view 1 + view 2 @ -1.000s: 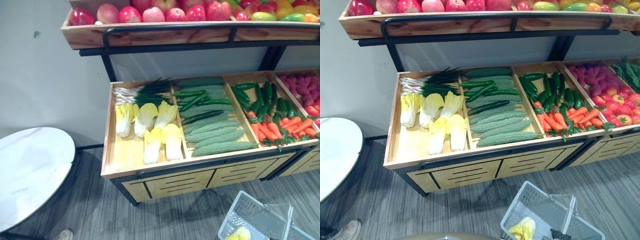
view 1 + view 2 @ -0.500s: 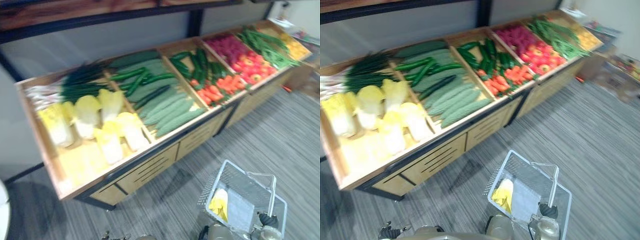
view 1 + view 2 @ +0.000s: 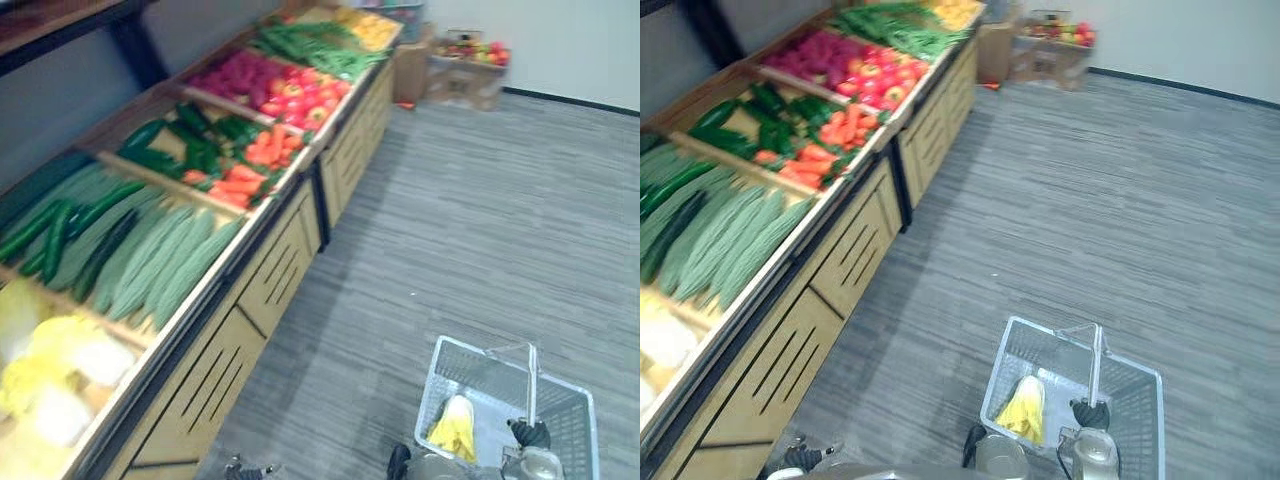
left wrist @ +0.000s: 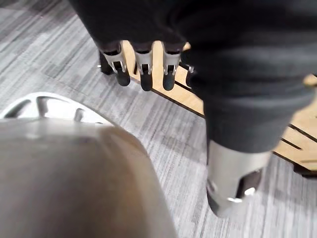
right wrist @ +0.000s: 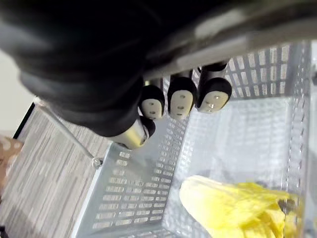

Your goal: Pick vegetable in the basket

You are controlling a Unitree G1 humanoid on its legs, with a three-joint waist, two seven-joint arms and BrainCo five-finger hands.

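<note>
In the lower right of the head view, the wire basket [image 3: 1143, 383] hangs from the right hand [image 3: 1090, 413], whose fingers [image 5: 182, 101] are clamped round its handle [image 3: 1097, 358]. A yellow cabbage [image 3: 1025, 410] lies inside the basket, at its left end. The left hand [image 4: 218, 59] holds nothing, its fingers [image 4: 144, 74] hanging loose and apart above the floor [image 3: 1090, 200]. The produce counter [image 3: 855, 255] runs along the left edge.
</note>
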